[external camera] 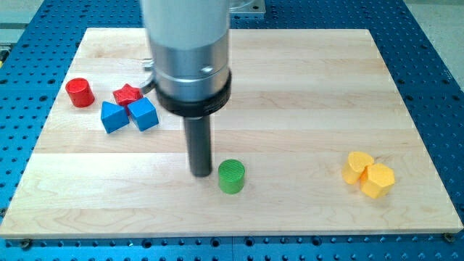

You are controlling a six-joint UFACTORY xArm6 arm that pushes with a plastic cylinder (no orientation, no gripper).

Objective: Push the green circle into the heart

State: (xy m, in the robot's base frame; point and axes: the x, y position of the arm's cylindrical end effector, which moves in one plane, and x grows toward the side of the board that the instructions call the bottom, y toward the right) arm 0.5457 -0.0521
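Lowest in the frame, just below centre, the green circle (232, 176) stands upright on the wooden board (290, 87). My tip (201, 174) sits just beside it on its left, at about the same height in the frame; whether the two touch cannot be told. There is no hand to open or close here, only the dark rod, so it holds nothing.

At the lower right, well apart from the green circle, two yellow blocks touch each other: the yellow heart (357, 166) and, against its lower right, a yellow hexagon (378, 179).

Farther up, in the upper left of the frame, a blue triangle and a blue cube lie side by side, with a red star (127, 94) just above them. A red cylinder (80, 92) stands to their left, near the board's edge.
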